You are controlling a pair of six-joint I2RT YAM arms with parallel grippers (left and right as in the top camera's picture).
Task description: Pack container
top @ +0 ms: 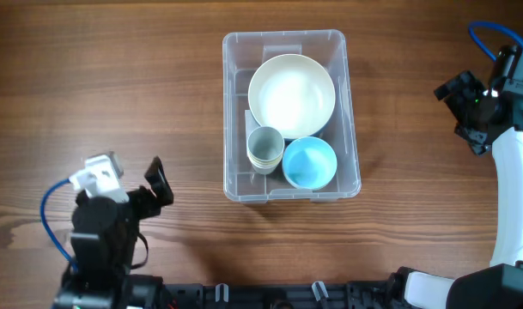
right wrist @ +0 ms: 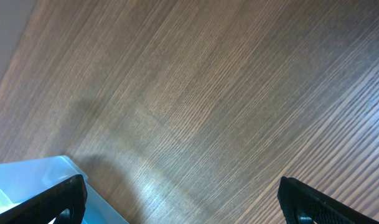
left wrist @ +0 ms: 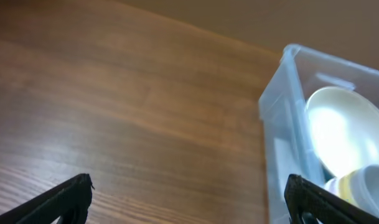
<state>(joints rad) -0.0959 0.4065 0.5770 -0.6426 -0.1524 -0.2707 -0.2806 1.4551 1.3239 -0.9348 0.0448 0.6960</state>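
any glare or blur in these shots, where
Overhead: left arm motion-blurred, the rest sharp, evenly lit, faint shadow by the container. Left wrist: strong glare washes out the white bowl, left end effector fingers look soft. Right wrist: pale sheen on the table beside the container corner, wood grain crisp.

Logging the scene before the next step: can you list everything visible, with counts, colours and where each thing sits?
container: one, clear plastic, middle of the table
large bowl: one, cream-white, inside the container, far end
small bowl: one, light blue, inside the container, near end
cups: one nested stack, number unclear, grey-green on top, inside the container beside the small bowl
table: one, brown wood
left gripper: black, open, left of the container
right gripper: black, open, right of the container
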